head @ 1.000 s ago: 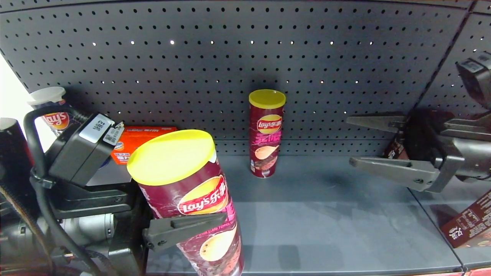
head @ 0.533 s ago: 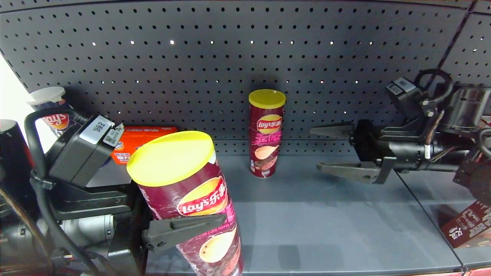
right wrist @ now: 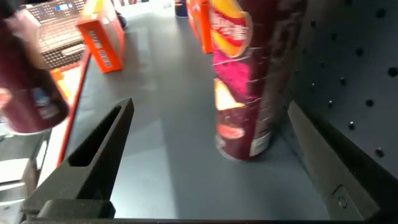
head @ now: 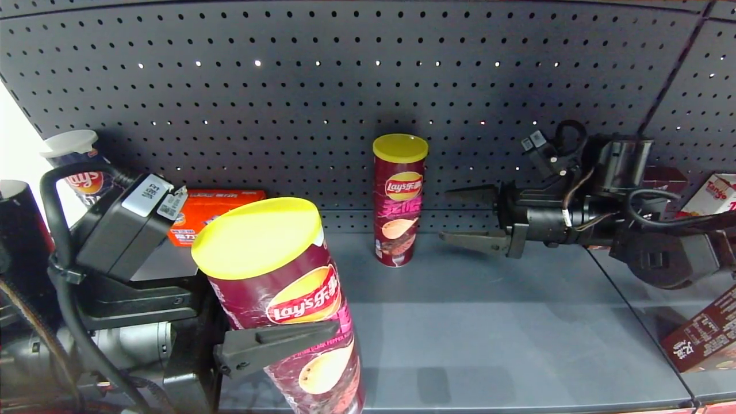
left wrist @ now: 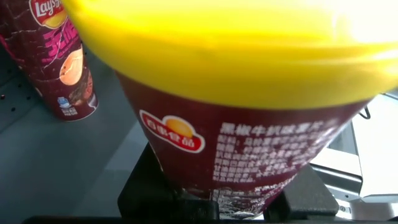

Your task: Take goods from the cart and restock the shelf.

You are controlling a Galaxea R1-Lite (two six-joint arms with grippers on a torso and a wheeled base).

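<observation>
At the far left, a blue can with a white lid (head: 77, 155) is seen against the pegboard (head: 287, 86), with an orange box (head: 213, 210) laid flat next to it. In front of these, at the shelf's (head: 489, 322) near edge, a maroon chip can (head: 299, 287) with a yellow lid is clamped by the left end effector (head: 280, 313), one finger pressed across its side. The can is tilted slightly, and its place has hardly altered over the last second. A second, matching can (head: 397, 201) is stood upright at the back of the shelf, close to the pegboard. The right end effector (head: 445, 214), its fingers spread wide with nothing between them, has been brought leftward from the right edge and is now held just beside this standing can, apart from it. Farther right, a white box (head: 716, 195) has been uncovered by that move, and a dark box (head: 701, 336) is seen near the front corner.
</observation>
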